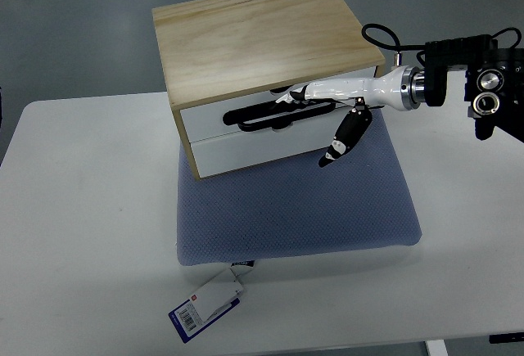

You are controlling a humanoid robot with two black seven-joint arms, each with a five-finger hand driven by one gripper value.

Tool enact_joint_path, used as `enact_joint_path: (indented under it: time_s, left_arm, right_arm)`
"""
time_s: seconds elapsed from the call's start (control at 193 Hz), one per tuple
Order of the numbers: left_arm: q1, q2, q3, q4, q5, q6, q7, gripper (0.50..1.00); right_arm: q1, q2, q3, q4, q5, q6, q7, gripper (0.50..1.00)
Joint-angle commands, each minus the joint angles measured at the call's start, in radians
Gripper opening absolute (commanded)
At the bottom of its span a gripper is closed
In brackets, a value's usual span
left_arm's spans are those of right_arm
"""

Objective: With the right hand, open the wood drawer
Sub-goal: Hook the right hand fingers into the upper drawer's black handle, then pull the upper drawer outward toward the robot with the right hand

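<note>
A light wood drawer box (262, 33) with two white drawer fronts stands on a blue-grey cushion (295, 209). The upper drawer (205, 123) has a long dark bar handle; the lower drawer (246, 153) sits flush beneath it. My right hand (286, 110) comes in from the right, white-backed with black fingers (274, 112). The fingers are stretched straight along the upper drawer's front, lying at the handle. The thumb (340, 145) hangs down in front of the lower drawer, apart from it. Both drawers look shut.
The cushion lies on a white table (82, 225). A white and blue tag (205, 305) lies off the cushion's front left corner. The right forearm and its black wrist hardware (475, 82) hang over the table's right side.
</note>
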Motion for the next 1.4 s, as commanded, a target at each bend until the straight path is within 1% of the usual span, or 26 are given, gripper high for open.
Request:
enact_joint_path:
  time_s: [0.0, 0.343, 0.348, 0.421, 0.602, 0.903, 0.961, 1.028, 1.121, 1.303, 1.397]
  left_arm:
    - [0.000, 0.000, 0.000, 0.000, 0.000, 0.000, 0.000, 1.000]
    - [-0.001, 0.000, 0.000, 0.000, 0.000, 0.000, 0.000, 1.000]
    - [0.000, 0.000, 0.000, 0.000, 0.000, 0.000, 0.000, 1.000]
    - [0.000, 0.000, 0.000, 0.000, 0.000, 0.000, 0.000, 1.000]
    - [0.000, 0.000, 0.000, 0.000, 0.000, 0.000, 0.000, 1.000]
    - [0.000, 0.000, 0.000, 0.000, 0.000, 0.000, 0.000, 1.000]
    - [0.000, 0.000, 0.000, 0.000, 0.000, 0.000, 0.000, 1.000]
    - [0.000, 0.000, 0.000, 0.000, 0.000, 0.000, 0.000, 1.000]
    - [-0.001, 0.000, 0.000, 0.000, 0.000, 0.000, 0.000, 1.000]
    - [0.000, 0.000, 0.000, 0.000, 0.000, 0.000, 0.000, 1.000]
    - [0.000, 0.000, 0.000, 0.000, 0.000, 0.000, 0.000, 1.000]
  right_arm:
    - [0.000, 0.000, -0.014, -0.011, 0.000, 0.000, 0.000, 0.946]
    - [0.002, -0.009, -0.026, -0.012, 0.006, 0.000, -0.003, 0.946]
    - [0.004, -0.009, -0.026, -0.011, 0.009, 0.000, -0.017, 0.946]
    - [0.011, -0.011, -0.025, -0.007, 0.014, 0.000, -0.043, 0.946]
    - [0.019, -0.012, -0.026, 0.002, 0.017, 0.000, -0.052, 0.946]
    - [0.016, -0.043, -0.025, 0.077, 0.030, 0.000, -0.054, 0.946]
    - [0.017, -0.045, -0.025, 0.085, 0.035, 0.000, -0.064, 0.946]
    - [0.016, -0.051, -0.025, 0.086, 0.052, 0.000, -0.103, 0.944]
    - [0.013, -0.055, -0.025, 0.088, 0.075, 0.000, -0.136, 0.944]
    - [0.008, -0.055, -0.026, 0.088, 0.076, 0.000, -0.143, 0.944]
    - [0.008, -0.058, -0.026, 0.088, 0.084, 0.000, -0.160, 0.944]
